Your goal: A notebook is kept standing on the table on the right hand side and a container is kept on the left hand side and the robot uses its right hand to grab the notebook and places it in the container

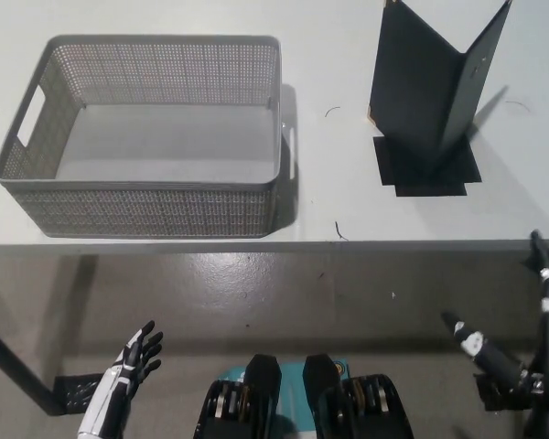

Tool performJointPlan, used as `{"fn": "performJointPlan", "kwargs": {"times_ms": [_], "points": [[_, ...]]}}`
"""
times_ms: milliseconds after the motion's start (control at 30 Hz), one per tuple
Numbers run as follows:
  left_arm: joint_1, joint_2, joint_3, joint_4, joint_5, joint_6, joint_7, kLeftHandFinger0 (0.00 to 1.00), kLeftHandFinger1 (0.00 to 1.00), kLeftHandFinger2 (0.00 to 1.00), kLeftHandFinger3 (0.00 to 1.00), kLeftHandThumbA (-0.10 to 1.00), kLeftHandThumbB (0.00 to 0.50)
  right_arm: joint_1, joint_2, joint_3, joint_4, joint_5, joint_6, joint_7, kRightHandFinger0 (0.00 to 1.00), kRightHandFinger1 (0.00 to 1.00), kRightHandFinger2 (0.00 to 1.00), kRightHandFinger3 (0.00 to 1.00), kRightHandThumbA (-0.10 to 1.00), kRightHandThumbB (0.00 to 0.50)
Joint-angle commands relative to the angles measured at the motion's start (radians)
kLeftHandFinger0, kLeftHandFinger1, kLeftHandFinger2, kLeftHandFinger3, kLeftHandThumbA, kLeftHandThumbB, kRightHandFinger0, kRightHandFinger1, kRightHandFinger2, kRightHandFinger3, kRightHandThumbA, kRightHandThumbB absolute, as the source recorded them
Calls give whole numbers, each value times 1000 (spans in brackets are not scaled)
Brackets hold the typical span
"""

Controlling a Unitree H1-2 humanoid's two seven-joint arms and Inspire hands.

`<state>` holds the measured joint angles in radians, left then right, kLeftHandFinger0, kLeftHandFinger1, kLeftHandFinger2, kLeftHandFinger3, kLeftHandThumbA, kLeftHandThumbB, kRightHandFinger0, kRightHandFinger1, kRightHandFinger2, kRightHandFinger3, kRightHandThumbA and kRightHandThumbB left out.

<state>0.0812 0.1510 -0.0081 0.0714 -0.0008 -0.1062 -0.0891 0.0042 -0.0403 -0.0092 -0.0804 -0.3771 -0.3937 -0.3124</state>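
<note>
Hands first, nearest to us: our white left hand point(133, 366) rests low at the left, below the bench edge, fingers spread and holding nothing. Our black right hand point(517, 366) sits low at the right, also short of the bench point(329, 197), its fingers point(471, 343) apart and empty, one of them pointing up toward the bench edge.

Beyond that edge, straight ahead of the right hand and a little inward, the notebook point(430, 87) stands upright, opened in a V with its spine toward us and its covers fanning away. Its long axis runs vertically, so we judge the reach should go forward and up, closing around the spine or one cover. The right hand is clearly the nearer one.

Well apart to the left sits the grey mesh container point(46, 197), open-topped, with nothing in it that we see. The carry will then be leftward across the bench.
</note>
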Motion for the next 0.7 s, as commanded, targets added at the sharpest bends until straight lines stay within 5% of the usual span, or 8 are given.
{"fn": "performJointPlan", "kwargs": {"times_ms": [0,200,400,500,667], "points": [[2,15,-5,-12,9,-54,-13,1000,1000,1000,1000,1000,167,-95,8,-42,-39,-68,-48,-66,1000,1000,1000,1000,1000,357],[3,14,-4,6,23,-72,-5,1000,1000,1000,1000,1000,181,-244,17,-86,35,26,62,-37,1000,1000,1000,1000,1000,405],[6,9,-3,13,31,-83,-1,1000,1000,1000,1000,1000,180,-399,18,-115,152,77,137,-21,1000,1000,1000,1000,1000,370],[10,12,-2,4,22,-75,-10,1000,1000,1000,1000,1000,168,-487,22,-131,241,108,178,-22,1000,1000,1000,1000,1000,449],[12,13,-4,2,39,-70,-3,1000,1000,1000,1000,1000,180,-583,20,-151,341,146,230,-22,1000,1000,1000,1000,1000,452]]}}
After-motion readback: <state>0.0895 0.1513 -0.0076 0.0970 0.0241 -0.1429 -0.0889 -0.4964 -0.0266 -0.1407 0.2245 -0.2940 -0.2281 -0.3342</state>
